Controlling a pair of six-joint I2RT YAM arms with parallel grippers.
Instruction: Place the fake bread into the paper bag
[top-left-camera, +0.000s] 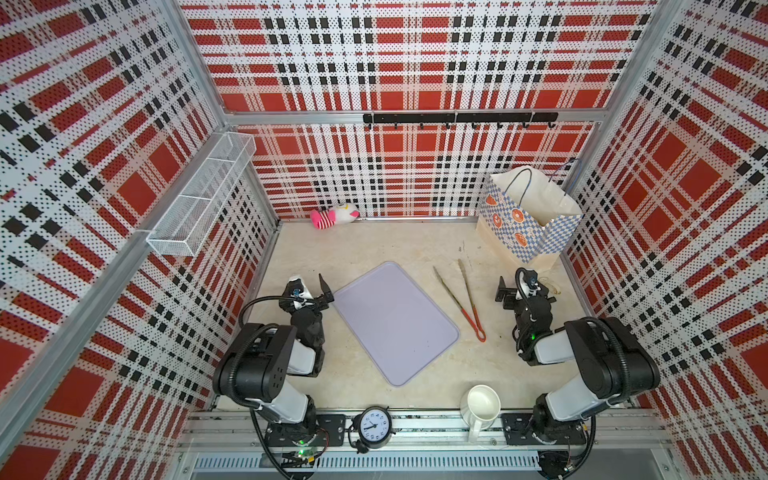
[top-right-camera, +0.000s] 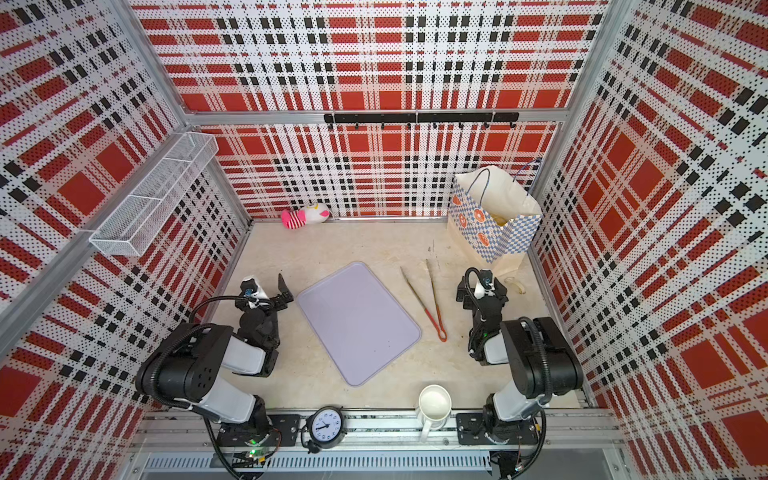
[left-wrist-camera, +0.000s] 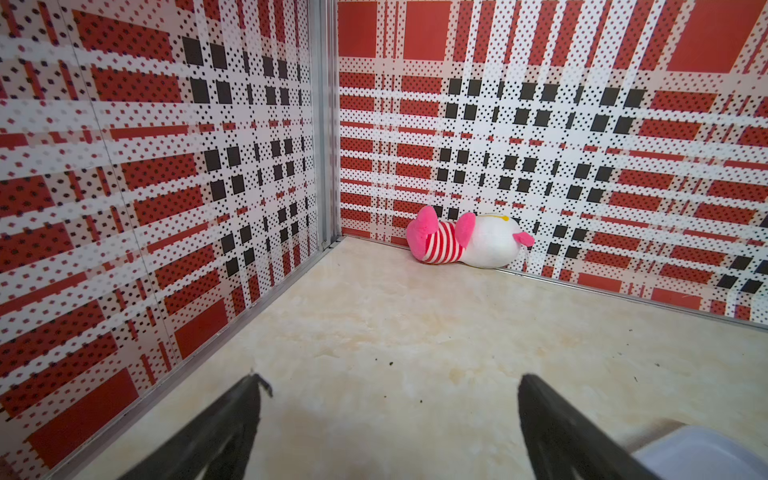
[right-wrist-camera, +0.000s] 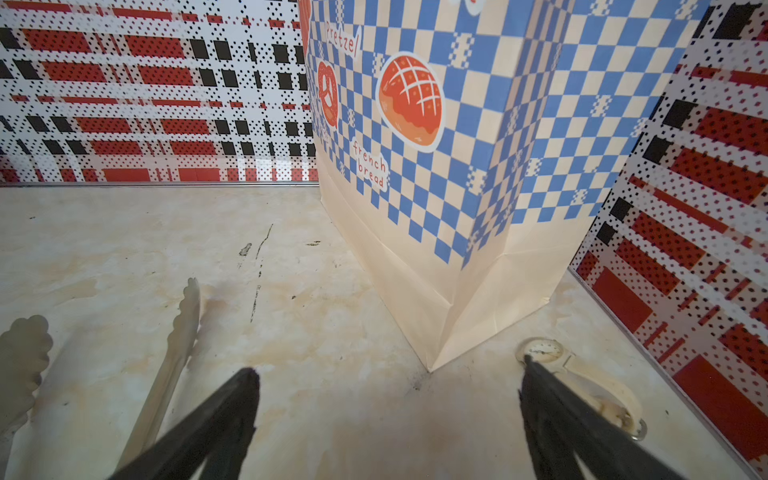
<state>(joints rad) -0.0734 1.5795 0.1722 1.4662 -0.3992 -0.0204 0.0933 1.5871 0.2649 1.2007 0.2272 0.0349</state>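
The paper bag (top-left-camera: 528, 216) (top-right-camera: 494, 216) stands upright with its mouth open in the back right corner; its checked side (right-wrist-camera: 478, 137) fills the right wrist view. The only trace of fake bread is a small golden-yellow patch (top-right-camera: 501, 220) deep inside the bag's mouth in a top view. My right gripper (top-left-camera: 521, 283) (top-right-camera: 482, 284) (right-wrist-camera: 388, 370) hovers low just in front of the bag's near corner, open and empty. Beside the tray's left edge, my left gripper (top-left-camera: 309, 282) (top-right-camera: 268, 282) (left-wrist-camera: 388, 378) is also open and empty over bare tabletop.
An empty lilac tray (top-left-camera: 395, 324) lies mid-table, with red-handled tongs (top-left-camera: 465, 303) to its right. A pale wristwatch (right-wrist-camera: 582, 374) lies by the bag. A white jug (top-left-camera: 482, 405) and a clock (top-left-camera: 376, 428) sit at the front edge. A pink-and-white plush toy (top-left-camera: 334, 216) rests against the back wall.
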